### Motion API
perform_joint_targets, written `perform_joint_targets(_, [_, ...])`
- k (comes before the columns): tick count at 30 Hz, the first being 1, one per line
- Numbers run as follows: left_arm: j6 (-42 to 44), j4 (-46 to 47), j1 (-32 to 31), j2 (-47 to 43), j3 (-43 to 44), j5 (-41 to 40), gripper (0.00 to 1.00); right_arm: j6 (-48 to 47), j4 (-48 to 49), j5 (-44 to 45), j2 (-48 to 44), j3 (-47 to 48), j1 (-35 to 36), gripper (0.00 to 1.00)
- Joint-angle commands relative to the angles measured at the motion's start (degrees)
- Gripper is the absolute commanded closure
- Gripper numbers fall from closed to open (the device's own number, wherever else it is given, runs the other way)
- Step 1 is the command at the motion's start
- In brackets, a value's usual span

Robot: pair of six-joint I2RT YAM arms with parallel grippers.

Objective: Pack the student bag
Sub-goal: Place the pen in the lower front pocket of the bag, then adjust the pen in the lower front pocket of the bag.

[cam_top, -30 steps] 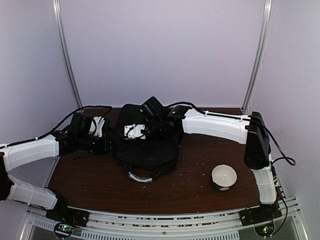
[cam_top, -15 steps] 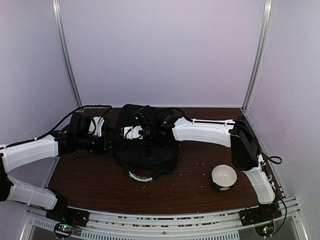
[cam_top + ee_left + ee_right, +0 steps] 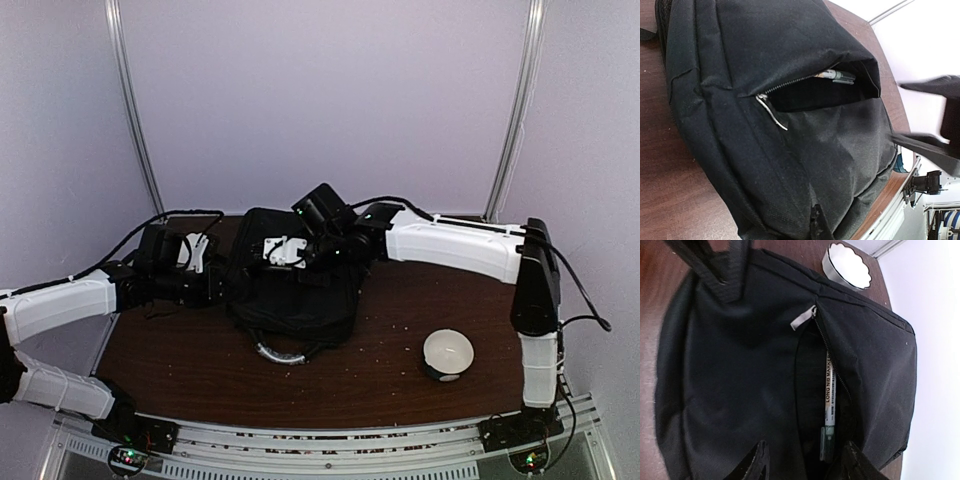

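Note:
The student bag (image 3: 290, 300), a black backpack, lies in the middle of the table with its front pocket unzipped. A white marker with a green cap (image 3: 829, 395) lies inside that pocket, and its tip also shows in the left wrist view (image 3: 837, 76). My right gripper (image 3: 805, 460) hovers just above the pocket mouth, open, with nothing between its fingers (image 3: 757, 462). In the top view the right gripper (image 3: 297, 254) sits over the bag's far half. My left gripper (image 3: 816, 224) is shut on a fold of the bag's fabric at its left edge (image 3: 218, 288).
A white bowl (image 3: 447, 352) on a dark base stands on the table to the right of the bag, and it also shows in the right wrist view (image 3: 845, 266). The bag's grey-trimmed handle (image 3: 280, 352) points toward the near edge. Crumbs dot the brown tabletop (image 3: 390, 330).
My right gripper dipped into the pocket, opened, then drew back up and to the right, leaving the marker inside. The left gripper has kept its hold and not moved.

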Motion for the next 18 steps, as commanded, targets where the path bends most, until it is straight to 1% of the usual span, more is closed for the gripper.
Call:
perform_joint_targets(1, [1.9, 5.8, -0.4, -2.0, 3.0, 5.3, 1.0, 1.7, -5.0, -11.2, -5.0, -4.2, -0.5, 0.51])
perform_joint_targets(4, [3.0, 5.8, -0.4, -1.1, 3.4, 6.9, 1.0, 2.2, -4.8, -10.2, -5.5, -4.4, -1.2, 0.51])
perform_joint_targets(6, [3.3, 6.2, -0.5, -0.5, 3.3, 7.7, 1.0, 2.2, -1.9, -8.0, -5.7, -5.5, -1.4, 0.5])
perform_joint_targets(9, [3.2, 7.0, -0.5, 0.4, 2.9, 8.7, 1.0, 3.8, 3.2, 1.0, -4.1, -5.5, -1.7, 0.41])
perform_joint_targets(12, [3.0, 7.5, -0.9, 0.3, 2.7, 9.6, 1.0, 3.8, 4.4, 5.0, -1.1, -3.4, -2.4, 0.33])
perform_joint_targets(15, [3.2, 7.5, -1.4, 0.2, 2.7, 10.2, 1.0, 3.6, 4.2, 8.7, 2.6, -0.6, -2.6, 0.31])
perform_joint_targets(18, [3.2, 7.6, -1.9, 0.1, 2.5, 10.4, 1.0, 3.7, 3.6, 9.4, 5.8, 1.6, -2.7, 0.31])
